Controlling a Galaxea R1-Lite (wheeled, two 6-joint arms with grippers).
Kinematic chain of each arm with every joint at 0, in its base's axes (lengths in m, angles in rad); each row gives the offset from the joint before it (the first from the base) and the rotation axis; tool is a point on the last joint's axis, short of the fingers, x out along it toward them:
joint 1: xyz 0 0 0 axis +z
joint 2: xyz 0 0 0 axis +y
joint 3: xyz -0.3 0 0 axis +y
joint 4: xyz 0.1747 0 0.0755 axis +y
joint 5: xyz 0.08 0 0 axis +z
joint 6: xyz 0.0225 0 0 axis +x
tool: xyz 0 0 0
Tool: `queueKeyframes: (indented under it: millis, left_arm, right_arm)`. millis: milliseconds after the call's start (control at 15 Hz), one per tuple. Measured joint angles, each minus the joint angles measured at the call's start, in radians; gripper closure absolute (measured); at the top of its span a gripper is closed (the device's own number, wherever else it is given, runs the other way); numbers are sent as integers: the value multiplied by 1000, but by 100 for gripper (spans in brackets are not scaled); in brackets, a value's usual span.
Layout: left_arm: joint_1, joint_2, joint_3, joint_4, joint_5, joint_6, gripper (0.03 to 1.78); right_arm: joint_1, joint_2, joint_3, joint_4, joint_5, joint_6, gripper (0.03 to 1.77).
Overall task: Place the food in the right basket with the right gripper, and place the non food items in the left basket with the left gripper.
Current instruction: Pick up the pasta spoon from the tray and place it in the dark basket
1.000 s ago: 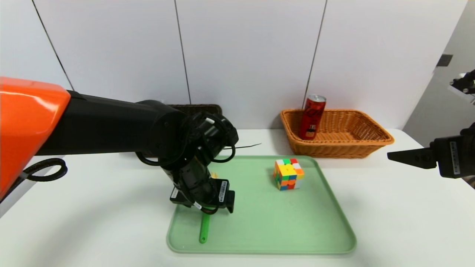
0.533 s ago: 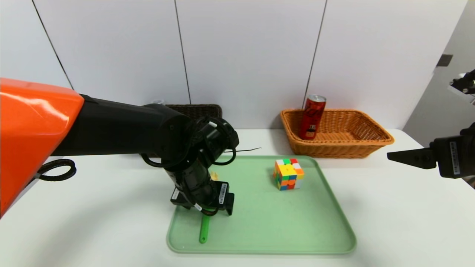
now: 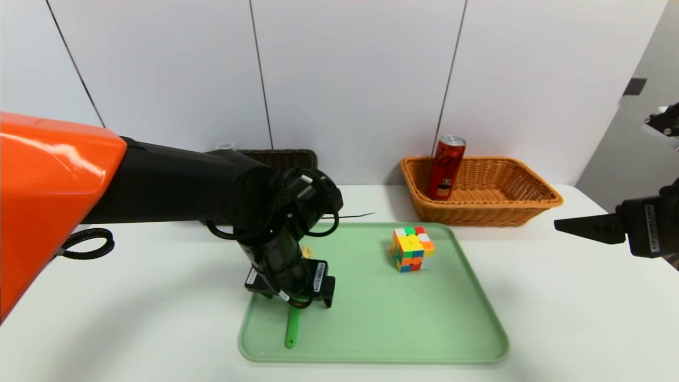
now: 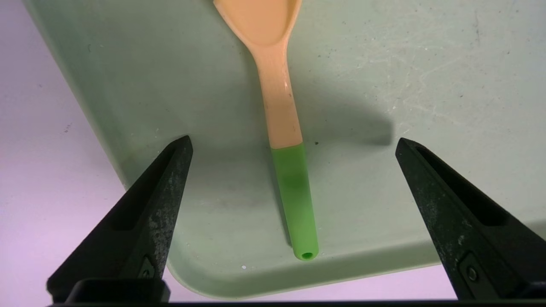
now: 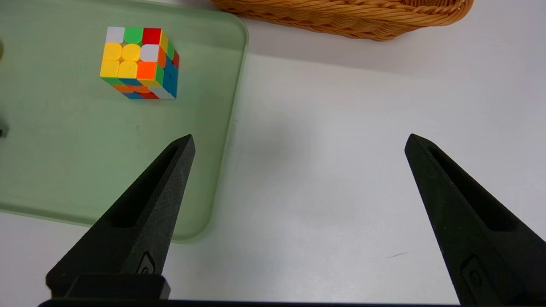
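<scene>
With the left claw [image 4: 292,147] spread wide and empty just above the spoon [image 4: 286,140] on the green tray [image 3: 424,329], its handle lying midway between the fingers, it should sink straight and close squarely (the right claw [image 5: 298,143], also wide, idles aside).

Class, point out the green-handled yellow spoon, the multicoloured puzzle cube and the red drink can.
Green-handled yellow spoon [image 4: 294,200], left wrist view, green handle.
Multicoloured puzzle cube [image 3: 411,249], head view, front face.
Red drink can [image 3: 445,168], head view, side.
</scene>
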Motion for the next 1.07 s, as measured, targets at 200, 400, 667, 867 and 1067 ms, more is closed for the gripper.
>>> queueKeyframes:
  millis: [200,400,667,867,1067]
  left_arm:
    - [0,3,0,0,4,0,12]
    - [0,9,0,1,31,0,12]
    - [-1,18,0,4,67,1,12]
    - [-1,22,-2,4,67,1,12]
    - [-1,22,-2,4,65,-1,12]
  right_arm:
    - [0,-5,3,1,0,0,10]
    - [0,-13,5,1,0,-1,10]
    - [0,-26,15,2,0,-2,10]
    - [0,-33,20,3,0,-3,10]
    - [0,-35,21,3,-1,-3,10]
